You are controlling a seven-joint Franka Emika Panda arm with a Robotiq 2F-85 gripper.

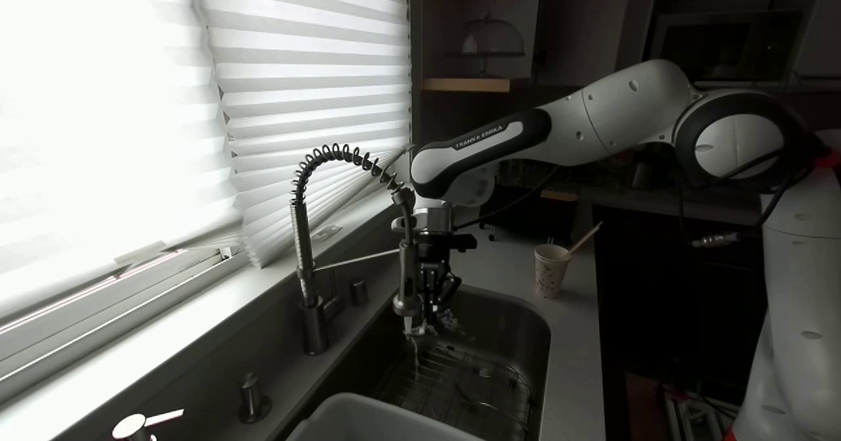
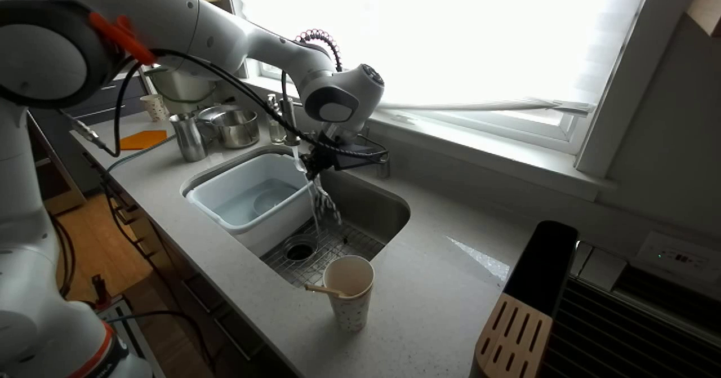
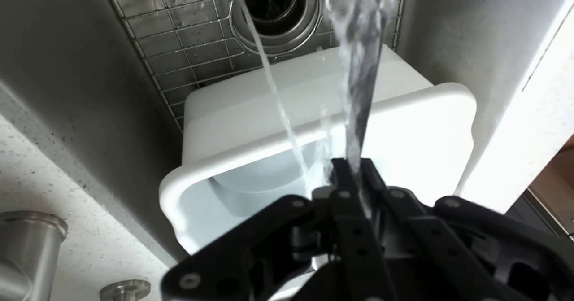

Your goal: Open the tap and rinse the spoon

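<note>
Pinching the spoon (image 3: 365, 81) by one end (impossible to tell which) between the black fingers (image 3: 343, 175) of the gripper (image 3: 354, 163), and dangling it over the sink (image 2: 380, 203), between the window-side and front edges of the counter (image 2: 417, 310). Likely to slip or twist, given wet metal and a narrow bite, then to drop toward the drain (image 3: 274, 9) or white tub (image 2: 276, 214). Note a thin stream (image 3: 273, 85) missing the spoon: possible cause of a patchy rinse. Note, just beside the fingers, the sprayer head (image 1: 408, 283) of the tap (image 1: 302, 244), planted along the counter's window-side edge and already running; liable to be bumped by a sideways swing, wetting that edge. Farther out, near the front edge: a paper cup (image 2: 352, 302), perhaps exposed to splash.
</note>
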